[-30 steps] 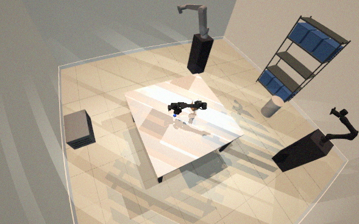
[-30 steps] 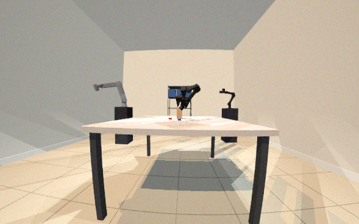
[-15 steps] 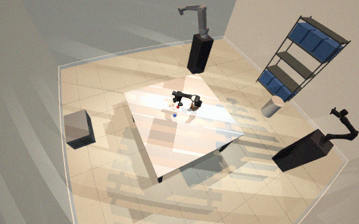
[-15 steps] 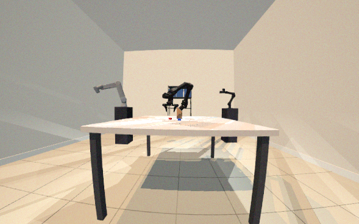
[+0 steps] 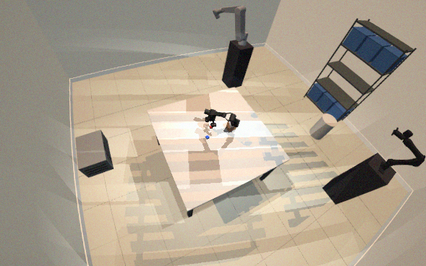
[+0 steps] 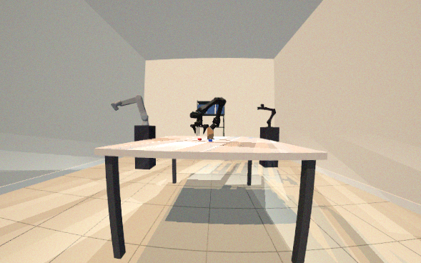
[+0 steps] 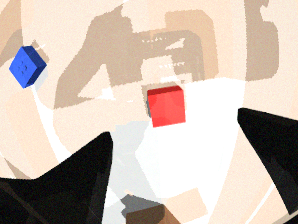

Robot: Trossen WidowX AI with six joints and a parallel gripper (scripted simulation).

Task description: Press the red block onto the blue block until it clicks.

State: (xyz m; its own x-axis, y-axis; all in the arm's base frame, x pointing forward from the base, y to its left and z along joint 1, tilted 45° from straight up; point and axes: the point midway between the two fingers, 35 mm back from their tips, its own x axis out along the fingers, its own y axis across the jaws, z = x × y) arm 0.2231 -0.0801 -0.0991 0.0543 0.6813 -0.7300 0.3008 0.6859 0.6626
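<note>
The red block (image 5: 210, 127) (image 6: 199, 139) (image 7: 167, 107) has a darker red side; the blue block (image 5: 207, 137) (image 6: 210, 140) (image 7: 26, 67) is deep blue with darker sides. The table (image 5: 236, 173) (image 6: 210, 156) (image 7: 195, 150) is pale pinkish-beige, streaked white and brown between its edges, with charcoal legs (image 5: 190, 213) (image 6: 114, 207) at its corners. The gripper (image 5: 210, 122) (image 6: 199, 129) (image 7: 177, 125) is black.

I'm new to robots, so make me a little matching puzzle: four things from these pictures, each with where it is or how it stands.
1. small red block
2. small blue block
3. black gripper
4. pale grey arm

A. on a black pedestal
B. upper left of the wrist view
C. open, holding nothing
D. near the middle of the wrist view

Pairs: 1-D, 2-B, 3-C, 4-A
</note>
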